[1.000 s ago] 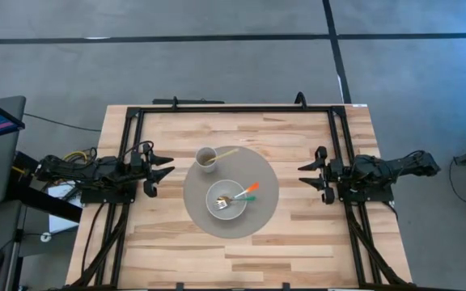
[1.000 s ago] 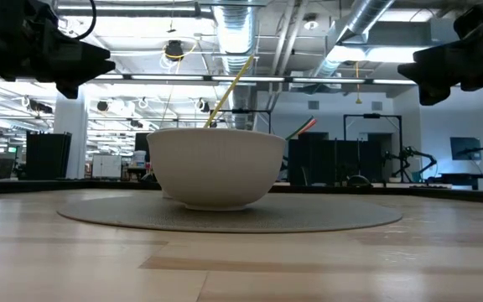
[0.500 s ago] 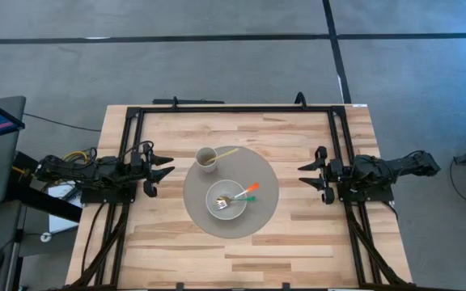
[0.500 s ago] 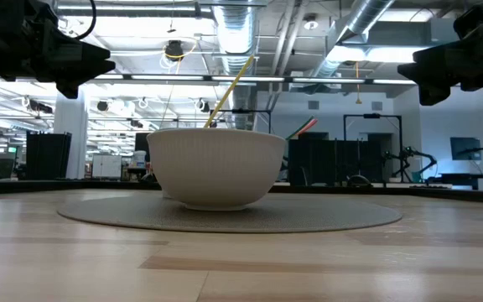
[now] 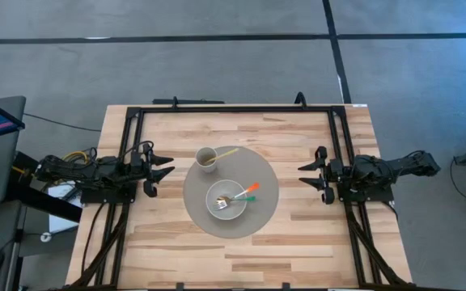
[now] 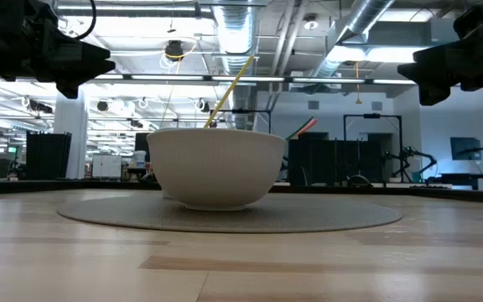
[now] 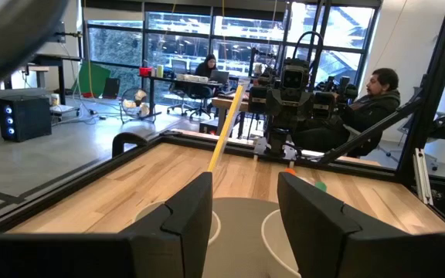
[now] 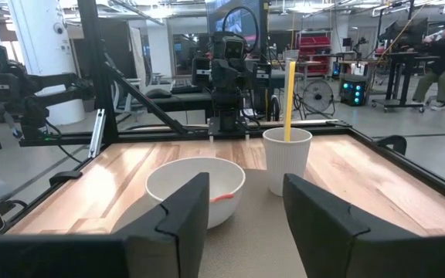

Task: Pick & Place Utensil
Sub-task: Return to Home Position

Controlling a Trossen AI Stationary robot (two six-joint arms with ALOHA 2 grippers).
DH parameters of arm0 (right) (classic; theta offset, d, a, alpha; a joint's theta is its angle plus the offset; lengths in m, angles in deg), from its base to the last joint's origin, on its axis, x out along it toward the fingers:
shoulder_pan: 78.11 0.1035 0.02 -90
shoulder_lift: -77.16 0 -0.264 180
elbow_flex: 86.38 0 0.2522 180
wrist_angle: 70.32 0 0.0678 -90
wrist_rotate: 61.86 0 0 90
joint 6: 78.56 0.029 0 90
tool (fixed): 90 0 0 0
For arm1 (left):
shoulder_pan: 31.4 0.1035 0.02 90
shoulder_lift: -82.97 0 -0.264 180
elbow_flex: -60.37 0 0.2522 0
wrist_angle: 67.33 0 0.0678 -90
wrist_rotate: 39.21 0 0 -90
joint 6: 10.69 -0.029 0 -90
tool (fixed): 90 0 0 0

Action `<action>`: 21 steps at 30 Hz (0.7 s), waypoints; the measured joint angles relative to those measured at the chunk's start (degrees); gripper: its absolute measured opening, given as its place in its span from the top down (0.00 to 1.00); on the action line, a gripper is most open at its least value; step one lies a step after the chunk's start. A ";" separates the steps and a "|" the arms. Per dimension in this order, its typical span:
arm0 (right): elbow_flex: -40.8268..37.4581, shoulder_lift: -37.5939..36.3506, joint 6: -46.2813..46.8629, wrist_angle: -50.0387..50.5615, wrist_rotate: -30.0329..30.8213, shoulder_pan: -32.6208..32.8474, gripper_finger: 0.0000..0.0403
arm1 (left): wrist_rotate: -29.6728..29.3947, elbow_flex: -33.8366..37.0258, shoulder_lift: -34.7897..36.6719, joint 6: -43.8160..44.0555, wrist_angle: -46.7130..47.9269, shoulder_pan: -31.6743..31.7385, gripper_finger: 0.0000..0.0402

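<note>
**Straw in the cup, both arms drawn back**

The yellow straw (image 5: 226, 152) stands in the white cup (image 5: 206, 158), leaning over the rim toward 2 o'clock as seen from above. The cup sits upright on the gray placemat (image 5: 267, 202), at the mat's 11 o'clock edge. Just beside the cup, at the mat's centre, is a pale bowl (image 5: 210, 194). A fork (image 5: 235, 196) and another utensil lie in the bowl, and their orange and green handles poke out over the rim toward 2 o'clock. The round mat lies in the middle of the wooden table (image 5: 306, 238).

My left fingers (image 7: 182, 224) are spread apart with nothing between them. They are raised off the table at the mat's 9 o'clock, well apart from it, and point level toward the cup. My right fingers (image 8: 182, 220) mirror them at 3 o'clock, also parted and empty, facing the bowl and cup. Both arms are folded back low over the black frame rails (image 5: 128, 210) at the table's sides.

Beyond the table, people (image 7: 373, 96) sit at desks in the room.
</note>
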 joint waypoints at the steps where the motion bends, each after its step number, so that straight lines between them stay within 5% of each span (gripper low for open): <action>1: 0.00 0.00 0.00 -0.01 0.00 0.00 0.61 | 0.00 0.00 0.00 0.02 0.00 0.02 0.63; 21: 0.00 0.00 0.00 -0.01 0.00 0.00 0.60 | 0.00 0.00 0.00 0.02 0.00 0.02 0.63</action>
